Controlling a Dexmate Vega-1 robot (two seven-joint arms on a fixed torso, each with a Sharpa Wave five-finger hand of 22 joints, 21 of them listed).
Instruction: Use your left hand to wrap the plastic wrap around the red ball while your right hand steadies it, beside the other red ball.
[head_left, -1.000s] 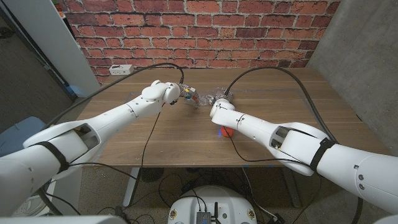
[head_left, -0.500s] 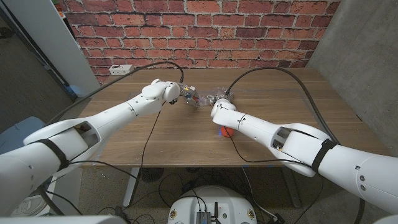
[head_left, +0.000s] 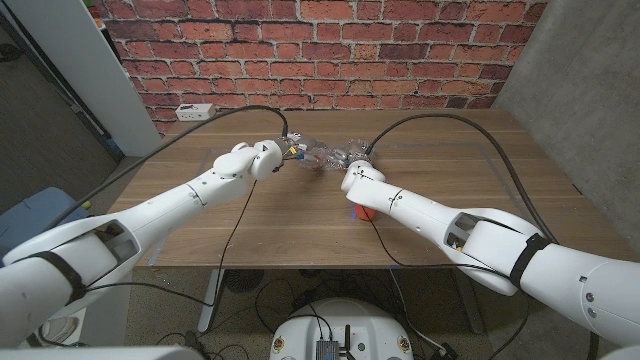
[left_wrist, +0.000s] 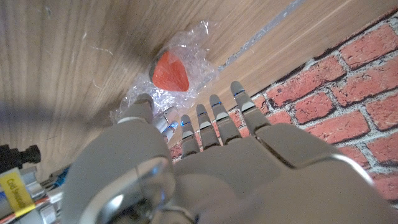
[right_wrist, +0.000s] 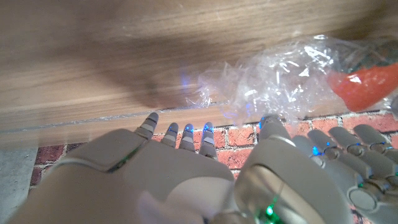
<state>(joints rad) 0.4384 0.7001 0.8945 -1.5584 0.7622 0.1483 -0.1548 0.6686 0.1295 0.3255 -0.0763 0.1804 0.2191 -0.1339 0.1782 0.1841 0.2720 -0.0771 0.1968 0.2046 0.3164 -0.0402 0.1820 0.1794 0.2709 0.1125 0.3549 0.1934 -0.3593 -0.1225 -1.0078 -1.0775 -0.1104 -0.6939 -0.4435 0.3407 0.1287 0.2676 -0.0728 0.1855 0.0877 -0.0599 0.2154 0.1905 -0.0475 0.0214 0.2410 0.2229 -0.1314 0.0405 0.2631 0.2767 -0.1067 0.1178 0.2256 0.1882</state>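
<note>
A lab-like room — red brick wall (head_left: 330, 50), wooden table (head_left: 200, 220), loose cables (head_left: 250, 290) beneath.

A wooden table (head_left: 250, 225) carries crumpled plastic wrap (head_left: 330, 152) around a red ball (left_wrist: 170, 71), and another red ball (head_left: 361, 211).

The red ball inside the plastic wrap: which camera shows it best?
The left wrist view: the red ball shows whole and sharp, lying in crumpled plastic wrap on the table. The right wrist view catches part of it, blurred, at the picture's edge. In the head view the wrap is a small glint between the robot hands, the ball itself hard to make out.
</note>
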